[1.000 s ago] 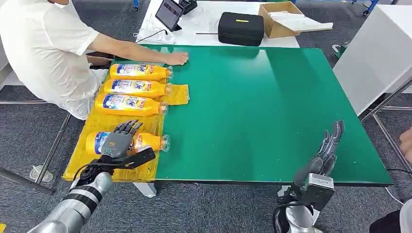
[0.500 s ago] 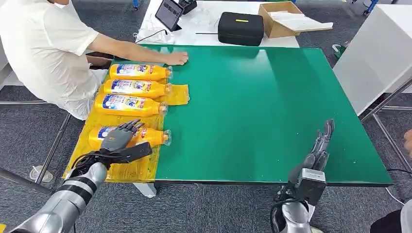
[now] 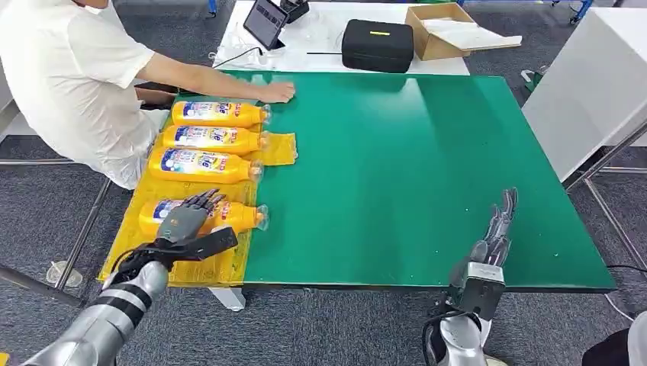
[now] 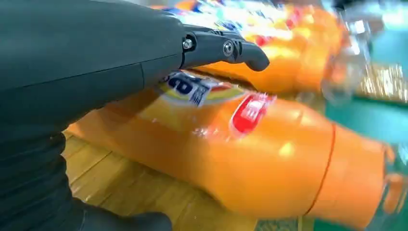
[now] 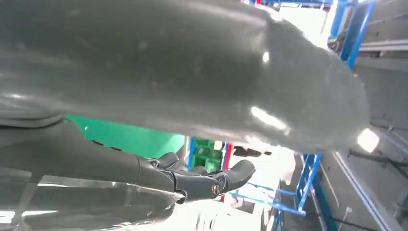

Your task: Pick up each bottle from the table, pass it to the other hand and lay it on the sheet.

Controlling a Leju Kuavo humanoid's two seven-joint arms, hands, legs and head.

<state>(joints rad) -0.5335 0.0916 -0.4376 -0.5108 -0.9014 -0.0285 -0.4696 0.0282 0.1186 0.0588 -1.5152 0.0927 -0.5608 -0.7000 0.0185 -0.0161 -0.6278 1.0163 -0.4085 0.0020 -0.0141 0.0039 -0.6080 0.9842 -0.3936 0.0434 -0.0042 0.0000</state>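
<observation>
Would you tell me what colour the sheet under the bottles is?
Yellow. The sheet shows best in the head view, under the orange bottles.

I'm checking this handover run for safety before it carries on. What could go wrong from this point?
The left hand rests over the nearest bottle, which lies on its side on the yellow sheet; lifting away carelessly could roll it toward the sheet's edge. A person's hand lies on the green table beside the farthest bottle, within range of an arm swing.

four orange bottles (image 3: 218, 113), one yellow sheet (image 3: 221, 263), one black case (image 3: 378, 45), one cardboard box (image 3: 439, 30), one tablet (image 3: 265, 21)
</observation>
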